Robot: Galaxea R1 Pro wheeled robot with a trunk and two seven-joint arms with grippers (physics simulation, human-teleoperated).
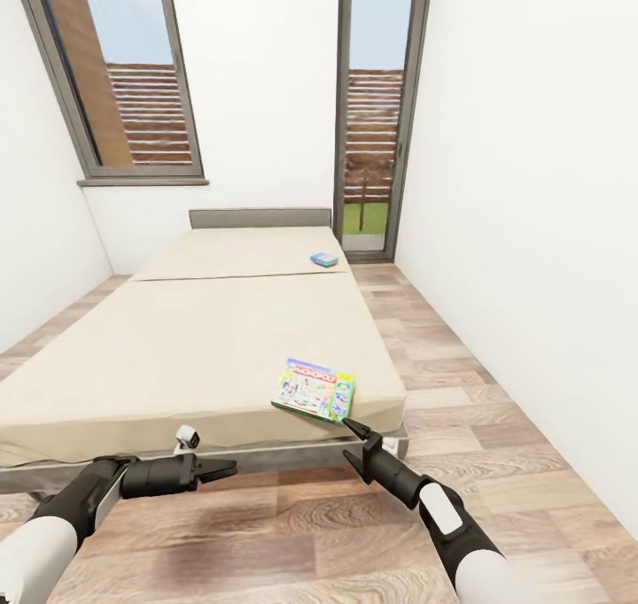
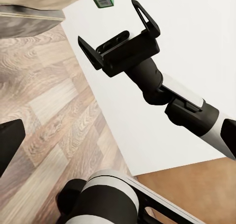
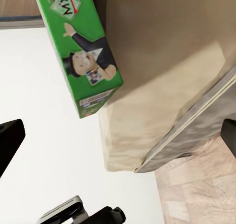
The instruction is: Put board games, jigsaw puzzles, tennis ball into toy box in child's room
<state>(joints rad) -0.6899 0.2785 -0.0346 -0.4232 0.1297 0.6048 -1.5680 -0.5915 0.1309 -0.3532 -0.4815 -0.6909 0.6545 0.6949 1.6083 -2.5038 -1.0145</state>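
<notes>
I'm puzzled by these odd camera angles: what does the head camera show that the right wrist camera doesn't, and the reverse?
Head camera alone: the blue board game near the headboard, two windows, and both hands, left hand and right hand, open. Right wrist camera alone: a close look at the top-hatted cartoon man printed on the box. Both: the green board game at the bed's corner.

i count two board games on one bed [image 1: 177, 347]: a green game box [image 1: 314, 390] at the near right corner, a small blue game box [image 1: 323, 259] far up the right side. two windows, two grippers of mine.
</notes>
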